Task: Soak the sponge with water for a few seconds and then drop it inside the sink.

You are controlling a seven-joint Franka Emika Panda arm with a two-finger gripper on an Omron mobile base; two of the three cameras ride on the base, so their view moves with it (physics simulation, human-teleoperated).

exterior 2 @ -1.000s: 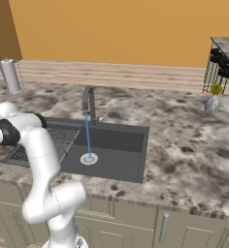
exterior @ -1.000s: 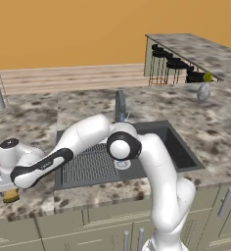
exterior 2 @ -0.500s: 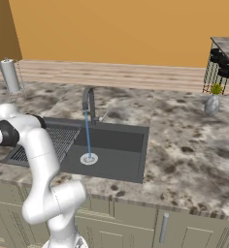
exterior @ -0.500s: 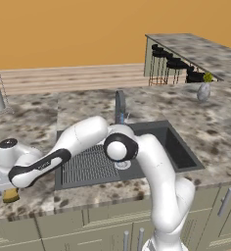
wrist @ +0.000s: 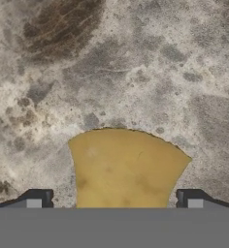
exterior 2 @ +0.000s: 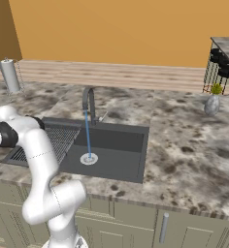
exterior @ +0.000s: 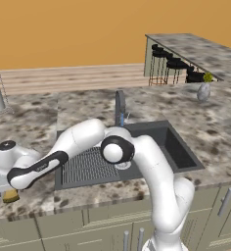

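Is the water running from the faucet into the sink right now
Yes, a thin light-blue stream of water falls straight from the grey metal faucet onto the round white drain in the dark grey sink basin.

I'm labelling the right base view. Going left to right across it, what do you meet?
Paper towel roll → sink's wire grate → faucet → sink's open basin → vase.

Glossy white arm (exterior: 151, 166) with black joints.
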